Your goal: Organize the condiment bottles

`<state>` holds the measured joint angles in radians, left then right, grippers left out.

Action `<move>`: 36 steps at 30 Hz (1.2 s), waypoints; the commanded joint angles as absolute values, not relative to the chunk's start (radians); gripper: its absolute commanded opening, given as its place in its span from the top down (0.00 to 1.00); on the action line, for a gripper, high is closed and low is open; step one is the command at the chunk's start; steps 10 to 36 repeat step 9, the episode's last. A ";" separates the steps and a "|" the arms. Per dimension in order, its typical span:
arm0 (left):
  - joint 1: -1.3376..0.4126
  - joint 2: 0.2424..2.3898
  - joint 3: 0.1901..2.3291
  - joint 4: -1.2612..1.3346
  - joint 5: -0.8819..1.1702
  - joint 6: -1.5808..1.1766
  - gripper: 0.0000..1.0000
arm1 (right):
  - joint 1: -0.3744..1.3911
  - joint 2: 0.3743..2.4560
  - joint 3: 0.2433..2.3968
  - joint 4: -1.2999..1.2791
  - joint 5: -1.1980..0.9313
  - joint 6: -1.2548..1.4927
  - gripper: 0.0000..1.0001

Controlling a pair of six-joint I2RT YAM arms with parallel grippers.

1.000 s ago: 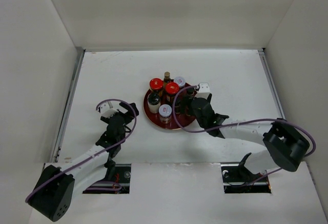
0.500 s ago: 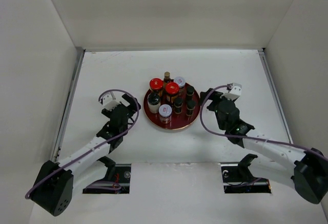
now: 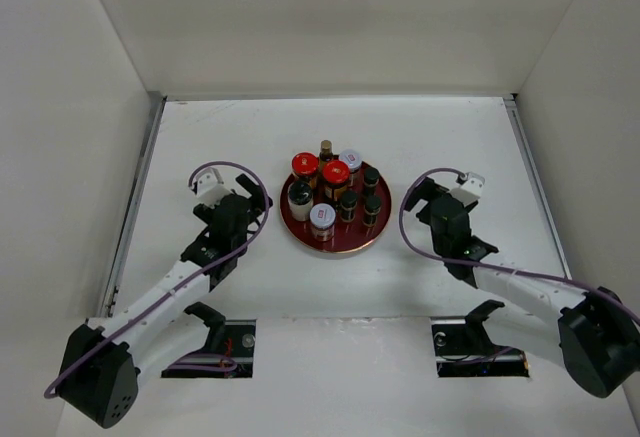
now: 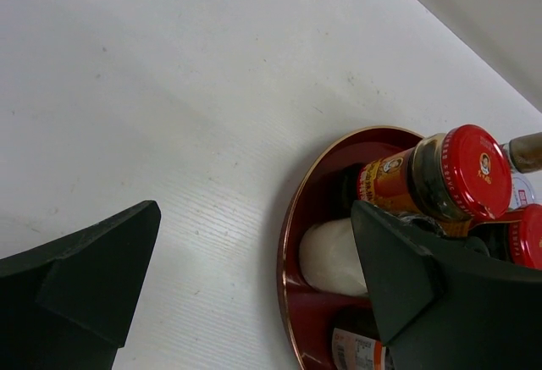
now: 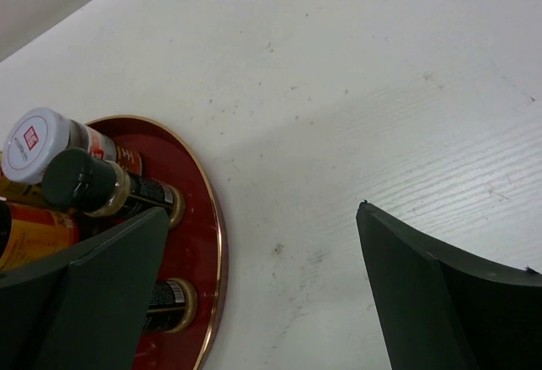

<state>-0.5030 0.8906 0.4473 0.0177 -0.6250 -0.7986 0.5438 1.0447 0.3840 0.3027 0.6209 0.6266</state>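
Observation:
The condiment bottles stand together on a dark red round tray [image 3: 334, 245]. They include two red-capped jars [image 3: 305, 164], a silver-capped jar [image 3: 351, 158], a black-capped white bottle [image 3: 299, 196] and slim black-capped bottles [image 3: 371, 204]. My left gripper [image 3: 256, 205] is open and empty just left of the tray. In the left wrist view its gap [image 4: 254, 260] faces the tray rim [image 4: 288, 243], the white bottle [image 4: 332, 257] and a red-capped jar [image 4: 474, 171]. My right gripper [image 3: 415, 197] is open and empty just right of the tray, and its gap also shows in the right wrist view [image 5: 262, 251].
White walls enclose the table on the left, back and right. The right wrist view shows the tray edge [image 5: 212, 218] with a silver-capped jar [image 5: 34, 141] and a slim bottle [image 5: 85, 179]. Bare white table lies around the tray.
My right gripper has drawn back from the tray to the right, leaving slim dark bottles standing on it. My left gripper has risen a little.

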 commanded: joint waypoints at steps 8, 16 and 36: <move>-0.512 0.888 0.520 -0.020 -0.614 -0.779 0.00 | 0.538 1.140 0.437 0.318 0.587 0.663 0.00; -0.515 0.887 0.523 -0.031 -0.617 -0.776 0.00 | 0.538 1.146 0.437 0.319 0.584 0.663 0.00; -0.515 0.887 0.523 -0.031 -0.617 -0.776 0.00 | 0.538 1.146 0.437 0.319 0.584 0.663 0.00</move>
